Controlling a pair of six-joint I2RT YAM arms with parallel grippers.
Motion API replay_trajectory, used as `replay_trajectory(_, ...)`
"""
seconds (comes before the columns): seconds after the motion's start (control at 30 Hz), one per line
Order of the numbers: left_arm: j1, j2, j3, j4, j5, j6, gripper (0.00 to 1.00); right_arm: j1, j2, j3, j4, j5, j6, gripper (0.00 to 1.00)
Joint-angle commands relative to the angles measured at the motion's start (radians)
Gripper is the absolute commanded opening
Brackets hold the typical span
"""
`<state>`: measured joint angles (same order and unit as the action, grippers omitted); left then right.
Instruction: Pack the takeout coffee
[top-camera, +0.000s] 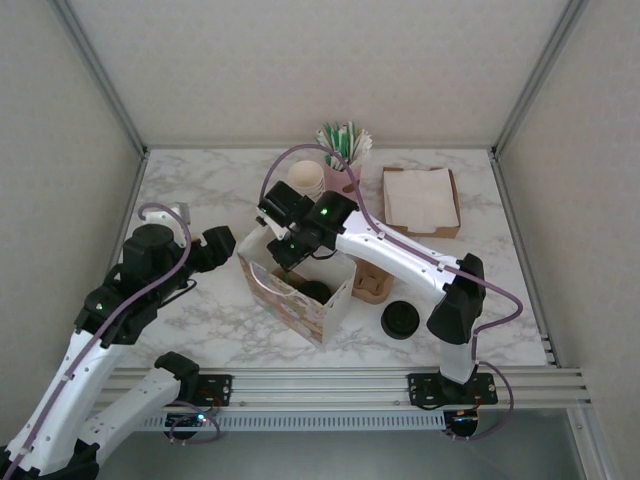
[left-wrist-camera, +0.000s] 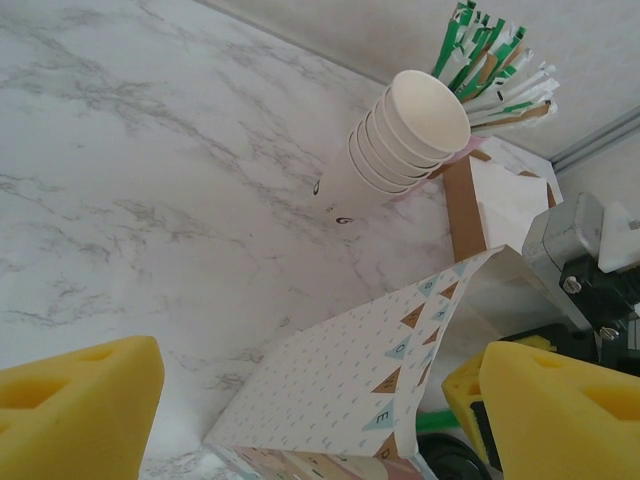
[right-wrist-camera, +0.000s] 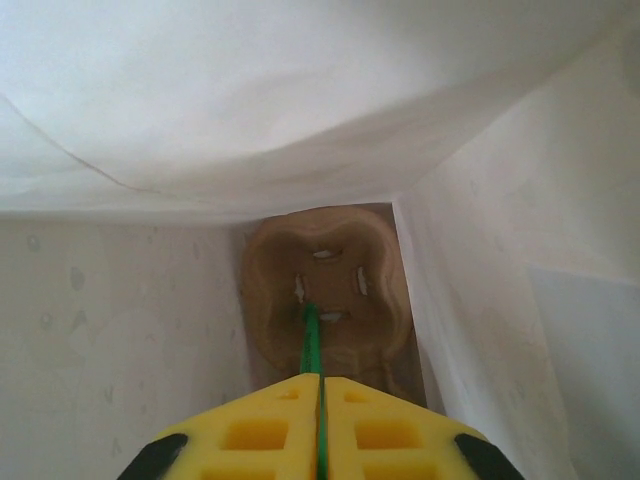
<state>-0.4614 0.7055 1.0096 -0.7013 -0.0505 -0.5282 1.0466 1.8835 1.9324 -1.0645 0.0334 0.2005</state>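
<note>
Right wrist view: we look down inside the paper bag. Its walls are smooth, white and creased at the corners. The right gripper has its yellow foam fingers pressed together on a thin green stirrer, which runs out past the tips. Straight ahead of the tips, on the bag floor, lies a brown moulded-pulp cup tray, lobed, with short slits round its middle.

Top external view shows the outside of the bag, printed with a pinkish pattern. Just beside the right gripper, toward the arm bases, a dark round top sits low in the bag. We take it for the takeout coffee; the cup beneath is hidden. To the right of that gripper, outside the bag, a brown pulp piece and a round black lid rest on the marble-pattern table. We cannot tell whether a cup stands under that lid.

Left wrist view: the left gripper is spread wide, clamping nothing, with the bag's printed wall ahead between the fingers. They do not touch it. Beyond the tips are a stack of nested cream cups, a bundle of green-and-white wrapped sticks and a brown box of white napkins.
</note>
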Motion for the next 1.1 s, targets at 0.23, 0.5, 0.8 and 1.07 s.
replay_trajectory(0.23,-0.008,-0.015,-0.006,-0.027,0.024,-0.004,0.83,0.015,0.014,0.057,-0.055,-0.015,-0.004,0.22)
replay_trajectory(0.5,-0.008,-0.015,-0.002,-0.030,0.024,-0.006,0.83,0.016,-0.025,0.118,-0.080,-0.011,0.001,0.29)
replay_trajectory(0.8,-0.008,-0.014,0.002,-0.021,0.037,-0.006,0.83,0.018,-0.079,0.166,-0.101,-0.019,-0.002,0.41)
replay_trajectory(1.07,-0.009,0.001,0.009,-0.013,0.083,0.009,0.83,0.017,-0.173,0.115,-0.032,0.031,-0.022,0.39)
